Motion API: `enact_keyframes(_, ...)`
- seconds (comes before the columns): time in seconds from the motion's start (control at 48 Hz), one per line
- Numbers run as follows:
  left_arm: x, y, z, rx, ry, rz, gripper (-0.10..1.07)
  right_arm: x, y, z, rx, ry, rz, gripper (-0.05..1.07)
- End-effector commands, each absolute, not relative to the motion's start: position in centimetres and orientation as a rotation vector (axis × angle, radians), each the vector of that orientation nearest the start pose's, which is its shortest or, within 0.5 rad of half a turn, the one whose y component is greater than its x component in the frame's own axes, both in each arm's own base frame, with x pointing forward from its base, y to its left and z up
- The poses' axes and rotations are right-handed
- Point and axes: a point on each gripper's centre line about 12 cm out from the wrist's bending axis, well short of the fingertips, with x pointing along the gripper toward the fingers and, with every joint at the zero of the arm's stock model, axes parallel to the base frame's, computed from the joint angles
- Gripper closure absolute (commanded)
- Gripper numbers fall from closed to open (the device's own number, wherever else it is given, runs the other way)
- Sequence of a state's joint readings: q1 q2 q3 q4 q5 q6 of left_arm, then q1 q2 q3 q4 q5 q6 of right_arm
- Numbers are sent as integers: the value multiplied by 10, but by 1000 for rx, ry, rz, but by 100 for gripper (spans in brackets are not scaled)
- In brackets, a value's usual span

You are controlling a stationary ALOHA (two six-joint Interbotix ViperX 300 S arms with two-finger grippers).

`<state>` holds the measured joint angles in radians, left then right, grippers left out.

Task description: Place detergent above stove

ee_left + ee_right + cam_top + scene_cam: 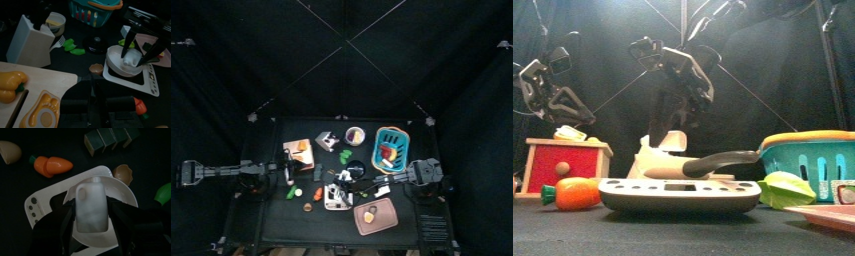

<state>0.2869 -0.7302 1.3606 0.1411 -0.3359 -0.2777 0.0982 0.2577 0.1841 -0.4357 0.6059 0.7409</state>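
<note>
The detergent (90, 203) is a small white rounded bottle. My right gripper (90, 213) is shut on it, one jaw on each side. It hangs just over a white pan (123, 190) that sits on the grey-silver stove (43, 205). In the front view the detergent (664, 152) hangs tilted over the pan above the stove (680, 195), under the right gripper (683, 105). The left wrist view shows the detergent (130, 59) held between the right gripper's fingers (125, 42). My left gripper (275, 174) rests at the table's left over a wooden box with a red drawer.
A blue basket (389, 148) stands at the back right and a pinkish tray (374, 213) at the front right. A wooden box (298, 150) with a red drawer stands at the left. A carrot (50, 164) and a green toy (787, 188) lie around the stove.
</note>
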Motion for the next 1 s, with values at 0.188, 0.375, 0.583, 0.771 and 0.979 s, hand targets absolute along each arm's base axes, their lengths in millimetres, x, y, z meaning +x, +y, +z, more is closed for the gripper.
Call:
enact_keyframes(0.188, 196, 53, 183, -190, 263, 262, 48, 465, 3, 232, 230, 818, -320, 40)
enact_keyframes(0.375, 196, 53, 183, -189, 263, 261, 48, 466, -24, 240, 288, 764, -353, 40)
enact_keyframes(0.583, 196, 53, 183, -189, 263, 261, 48, 465, -66, 229, 343, 746, -421, 40)
enact_keyframes(0.771, 196, 53, 183, -189, 263, 261, 48, 466, -93, 210, 344, 749, -455, 40)
enact_keyframes(0.979, 196, 53, 183, -188, 263, 261, 48, 471, -107, 178, 324, 804, -481, 39)
